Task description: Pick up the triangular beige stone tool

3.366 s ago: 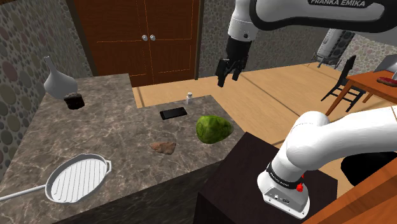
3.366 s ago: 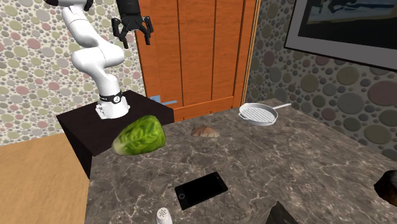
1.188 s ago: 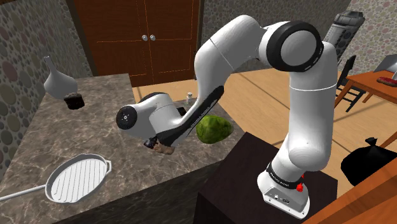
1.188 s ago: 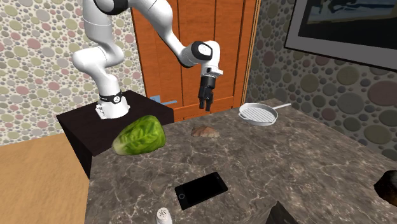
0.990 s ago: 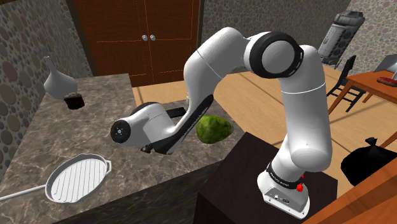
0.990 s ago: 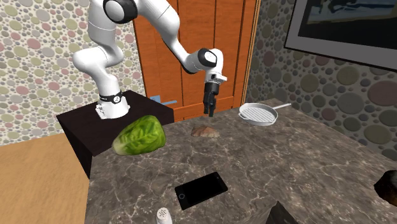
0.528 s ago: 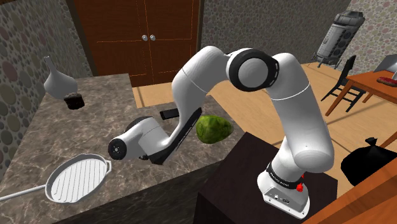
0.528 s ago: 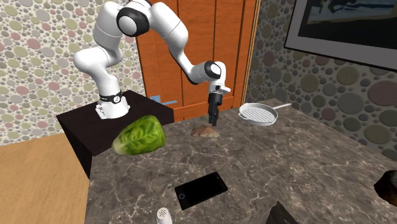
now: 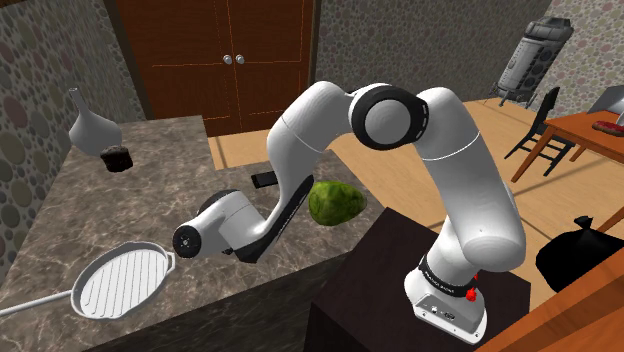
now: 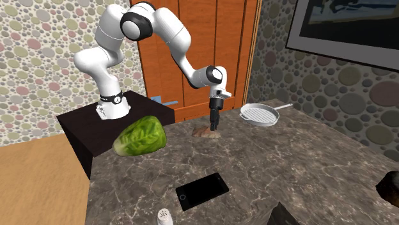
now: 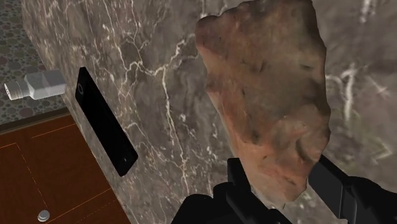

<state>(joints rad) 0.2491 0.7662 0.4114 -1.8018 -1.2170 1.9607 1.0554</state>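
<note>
Gripper: black two-finger gripper at counter level, fingers spread to either side of the stone's narrow tip; contact cannot be told.
Stone: triangular reddish-beige stone tool, flat on the dark veined marble counter.
Axis: the long axis crosses the line between the fingers, with the tip between them and the broad end pointing away.
Beyond: flat black rectangular phone, well apart from the stone.

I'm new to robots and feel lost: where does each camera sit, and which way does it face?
Shoulder view: beside the stand, looking down over the countertop; the whole arm shows.
Second exterior view: across the countertop, facing the arm, gripper and stand.
Wrist view: on the hand, looking down at the stone tool; both fingers show.
All three share the black phone.
</note>
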